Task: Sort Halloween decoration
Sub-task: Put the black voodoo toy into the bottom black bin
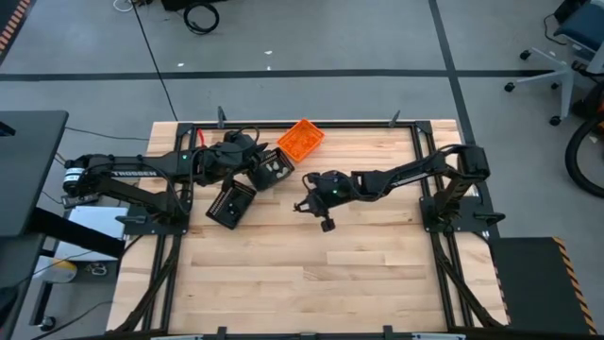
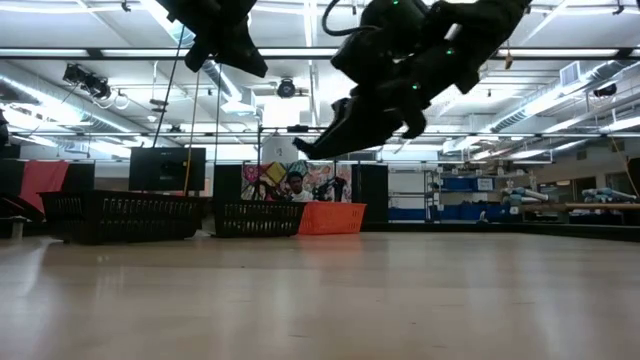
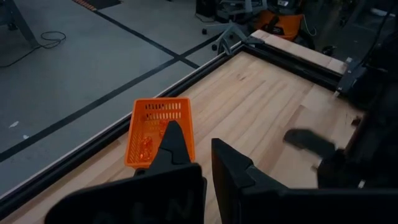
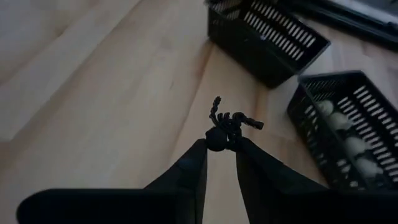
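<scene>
Overhead camera looks straight down on the whole desk [image 1: 311, 255]. Low camera skims its surface toward the room. Both wrist cameras peer close past their own fingers; the orange tray [image 1: 301, 139] shows overhead, low and left-wrist.

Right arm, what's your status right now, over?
Right gripper shut on black spider, raised over the table. Left gripper shut, empty, near orange tray. Black trays ahead, path open.
</scene>
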